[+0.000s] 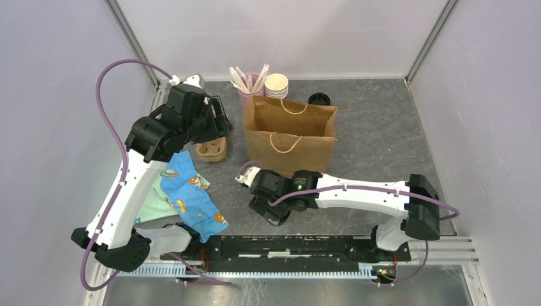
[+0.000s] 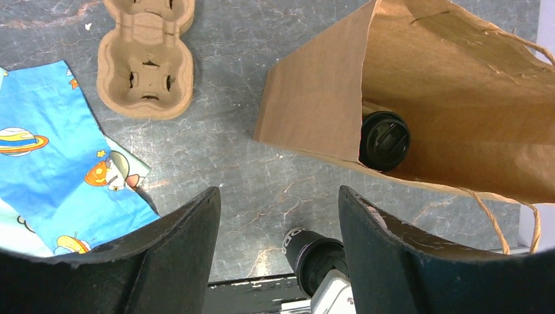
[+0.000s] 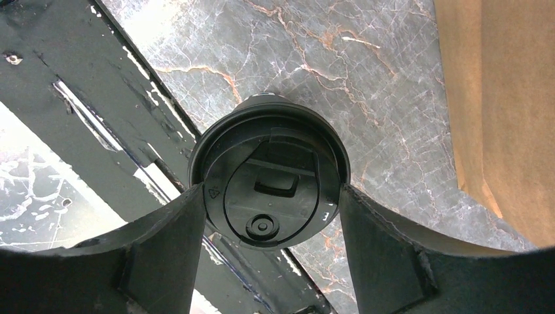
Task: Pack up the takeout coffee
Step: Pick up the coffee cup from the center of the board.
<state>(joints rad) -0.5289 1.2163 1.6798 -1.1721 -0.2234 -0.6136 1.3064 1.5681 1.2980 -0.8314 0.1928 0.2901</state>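
A takeout coffee (image 3: pixel 268 176), a black cup with a round black lid, sits between my right gripper's fingers (image 3: pixel 269 196), which press on both sides of the lid. It stands on the table near the front rail, seen from the left wrist as a dark cup (image 2: pixel 315 256). A second lidded black cup (image 2: pixel 385 139) stands inside the open brown bag (image 1: pixel 290 137). My right gripper (image 1: pixel 271 213) is in front of the bag. My left gripper (image 2: pixel 278 196) is open and holds nothing, high at the bag's left (image 1: pixel 217 121).
A cardboard cup carrier (image 1: pixel 212 150) lies left of the bag, with a blue patterned cloth (image 1: pixel 191 191) in front of it. Behind the bag stand a pink cup of straws (image 1: pixel 250 83), stacked cream cups (image 1: pixel 277 85) and black lids (image 1: pixel 319 99).
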